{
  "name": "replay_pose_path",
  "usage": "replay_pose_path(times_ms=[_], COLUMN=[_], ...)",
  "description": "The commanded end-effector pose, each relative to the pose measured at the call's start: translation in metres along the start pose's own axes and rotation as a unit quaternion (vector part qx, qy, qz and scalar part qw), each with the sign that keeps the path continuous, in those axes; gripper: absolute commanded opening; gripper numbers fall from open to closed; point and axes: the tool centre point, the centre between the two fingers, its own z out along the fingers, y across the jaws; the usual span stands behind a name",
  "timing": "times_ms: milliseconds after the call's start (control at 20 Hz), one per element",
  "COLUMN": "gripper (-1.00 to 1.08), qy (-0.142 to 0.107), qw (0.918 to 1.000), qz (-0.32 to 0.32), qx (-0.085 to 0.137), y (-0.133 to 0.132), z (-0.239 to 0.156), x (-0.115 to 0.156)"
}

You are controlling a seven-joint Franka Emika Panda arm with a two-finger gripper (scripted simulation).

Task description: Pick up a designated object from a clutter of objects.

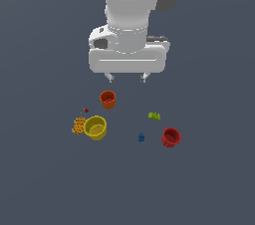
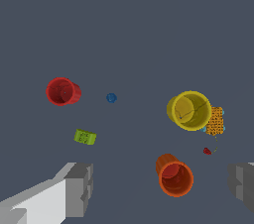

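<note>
Your gripper hung above the clutter with its jaws spread wide and nothing between them, over the orange cup. Below it, on the exterior view's left, the yellow cup touched the orange-speckled box; the red cup sat on the right. The green block lay close to that red cup, and your small blue object lay apart, just left of it, with the tiny red piece smallest.
</note>
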Motion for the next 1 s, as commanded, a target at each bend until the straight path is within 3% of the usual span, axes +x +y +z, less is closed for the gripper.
replay_pose_path(times_ms=[0, 950], gripper=[1.0, 1.0], qy=[0.0, -0.013], qw=[1.0, 0.9996], qz=[0.0, -0.024], qx=[0.0, 0.005], y=[0.0, -0.003], z=[0.0, 0.018], x=[0.0, 0.0])
